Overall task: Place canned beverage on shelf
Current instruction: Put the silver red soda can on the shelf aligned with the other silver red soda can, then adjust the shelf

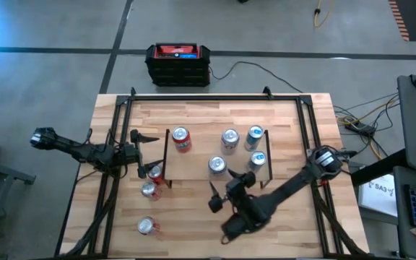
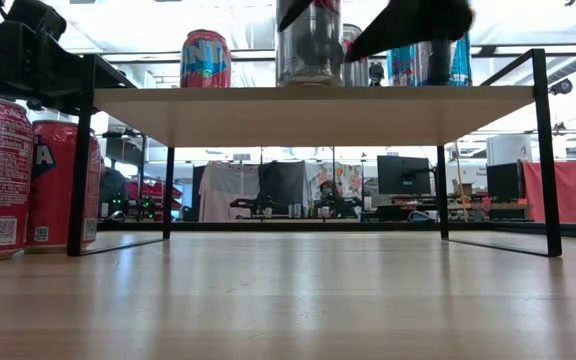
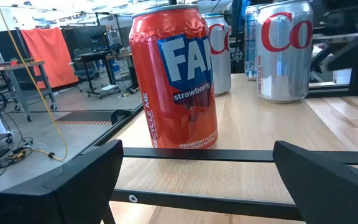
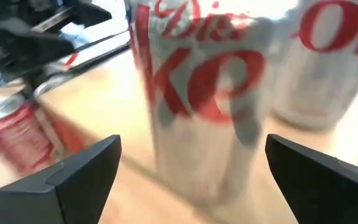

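The shelf (image 1: pixel 193 167) is a low light-wood board on thin black legs in the middle of the table. Several cans stand upright on it: a red strawberry can (image 3: pixel 176 78), silver cans (image 1: pixel 230 137) and a blue one (image 1: pixel 255 135). A silver Diet Coke can (image 1: pixel 217 165) stands at the shelf's near edge. My right gripper (image 1: pixel 222 182) is open just on the near side of it, its fingers (image 4: pixel 86 171) wide on either side and clear of it. My left gripper (image 1: pixel 149 154) waits open at the shelf's left end, facing the red can.
Three red cans (image 1: pixel 149 189) stand on the tabletop left of the shelf, one of them (image 1: pixel 147 226) near the front edge. A black-and-red box (image 1: pixel 179 63) sits on the floor beyond the far edge. Black rails (image 1: pixel 215 96) frame the table.
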You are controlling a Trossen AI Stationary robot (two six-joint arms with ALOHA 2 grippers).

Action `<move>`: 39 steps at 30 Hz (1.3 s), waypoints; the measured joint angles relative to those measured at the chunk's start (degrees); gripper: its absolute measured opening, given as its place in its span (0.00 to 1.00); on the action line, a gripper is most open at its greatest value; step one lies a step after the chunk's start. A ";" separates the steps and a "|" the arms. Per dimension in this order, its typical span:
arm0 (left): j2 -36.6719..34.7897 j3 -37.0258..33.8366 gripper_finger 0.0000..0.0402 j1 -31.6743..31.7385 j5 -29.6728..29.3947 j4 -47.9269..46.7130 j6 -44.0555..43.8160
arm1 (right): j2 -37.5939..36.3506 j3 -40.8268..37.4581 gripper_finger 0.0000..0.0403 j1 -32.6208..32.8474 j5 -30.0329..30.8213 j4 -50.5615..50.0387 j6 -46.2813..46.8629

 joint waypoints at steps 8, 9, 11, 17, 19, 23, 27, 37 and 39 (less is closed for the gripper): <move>0.00 0.00 1.00 0.01 0.00 0.00 0.00 | -1.05 0.04 0.95 3.70 -9.67 -22.46 27.68; 0.00 0.00 1.00 0.01 0.00 -0.02 0.00 | -1.05 0.04 0.95 3.91 -11.83 -23.70 30.34; 0.00 0.00 1.00 0.01 0.00 0.00 0.00 | -1.05 0.04 0.95 4.20 -16.63 -24.94 33.52; 0.05 0.00 1.00 0.00 0.00 -0.24 0.05 | -1.65 0.33 0.95 4.17 -30.40 -27.51 39.96; 0.06 0.00 1.00 0.01 0.02 -0.26 0.05 | -1.62 0.28 0.95 4.80 -34.46 -28.92 41.70; 0.05 0.00 1.00 0.00 0.02 -0.22 0.04 | -2.07 0.12 0.95 7.24 -37.36 -30.50 44.50; 0.04 0.00 1.00 -0.01 0.02 -0.19 0.04 | -3.10 0.06 0.95 8.96 -31.87 -31.75 43.81; 0.04 0.00 1.00 0.00 0.02 -0.13 0.04 | -3.74 -0.01 0.95 8.16 -31.15 -31.03 43.74; 0.04 0.00 1.00 0.01 0.01 -0.11 0.04 | -3.67 -0.01 0.95 7.87 -30.21 -30.66 43.39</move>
